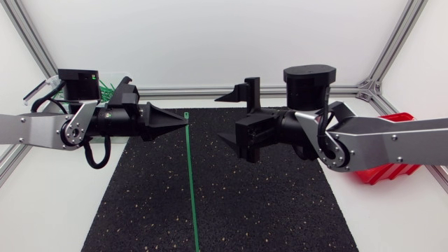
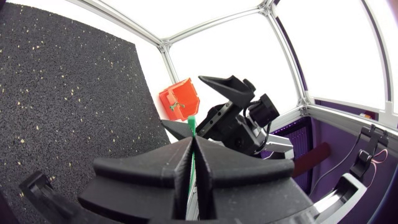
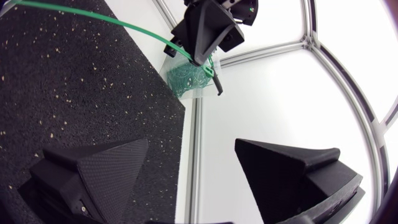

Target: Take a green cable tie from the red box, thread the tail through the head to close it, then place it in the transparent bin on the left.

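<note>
Support: white table [image 1: 42, 210]. Black rubber mat [image 1: 266, 203], pale speckles, lies flat down table's middle. Red box [image 1: 381, 175] on white top beside mat's right edge. Transparent bin [image 1: 36, 91] at far left, off mat, green ties [image 3: 186, 78] inside.

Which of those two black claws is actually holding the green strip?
The left gripper: it is clamped shut on the green cable tie near the tie's head. The right gripper stands wide open, holding nothing.
</note>
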Available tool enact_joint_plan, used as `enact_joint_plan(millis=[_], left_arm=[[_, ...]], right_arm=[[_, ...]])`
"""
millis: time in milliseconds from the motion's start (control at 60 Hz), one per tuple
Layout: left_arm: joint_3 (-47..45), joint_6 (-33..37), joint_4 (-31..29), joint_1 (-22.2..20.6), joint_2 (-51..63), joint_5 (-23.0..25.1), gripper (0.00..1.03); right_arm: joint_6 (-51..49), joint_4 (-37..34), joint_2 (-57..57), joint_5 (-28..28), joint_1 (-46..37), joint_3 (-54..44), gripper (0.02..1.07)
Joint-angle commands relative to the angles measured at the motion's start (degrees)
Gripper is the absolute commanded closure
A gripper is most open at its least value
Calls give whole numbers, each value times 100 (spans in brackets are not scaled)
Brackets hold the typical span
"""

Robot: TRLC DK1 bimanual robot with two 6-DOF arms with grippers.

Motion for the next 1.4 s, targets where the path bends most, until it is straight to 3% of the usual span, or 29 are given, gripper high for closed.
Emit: enact_joint_plan(millis=[0, 467, 883, 1100, 1167, 1300, 1383], left_arm=[[291, -400, 46, 82, 233, 209, 99], [484, -453, -33, 135, 400, 332, 99], [581, -462, -33, 126, 567, 323, 99], [590, -462, -24, 144, 594, 323, 99], [598, -462, -24, 126, 620, 323, 99], [616, -462, -24, 91, 664, 323, 99], [616, -453, -24, 82, 664, 323, 99]], right_arm=[[-678, 397, -129, -84, 97, -270, 5], [-2787, -122, -437, -1455, 809, -1008, 6], [-2814, 1, -806, -1156, 1802, -1693, 5], [-2902, 142, -621, -1183, 1899, -1913, 8], [-2902, 203, -604, -1209, 1908, -1966, 16], [-2893, 344, -621, -1209, 1952, -2071, 17], [-2893, 370, -612, -1218, 1978, -2150, 30]])
